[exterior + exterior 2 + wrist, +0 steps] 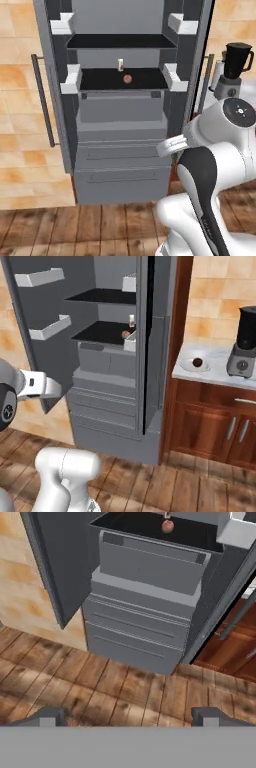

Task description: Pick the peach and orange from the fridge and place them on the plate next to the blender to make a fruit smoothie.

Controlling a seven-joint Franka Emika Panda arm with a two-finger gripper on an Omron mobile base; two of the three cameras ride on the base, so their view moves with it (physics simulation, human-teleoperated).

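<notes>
The fridge (122,125) is standing open, and the peach (127,79) is sitting on its black middle shelf beside a small cream bottle (120,64). The gripper (127,716), fingers parted and holding nothing, is hanging low before the fridge drawers, so the peach lies up and ahead of it. The orange (197,362) is already resting on the plate (188,366) (near the blender (244,342)).

Fridge (107,371) open, peach (125,334) on its shelf; orange (197,362) on plate (187,366) beside blender (244,343).

arm folded low, gripper (127,716) with fingertips (47,717) spread wide, holding nothing
</notes>
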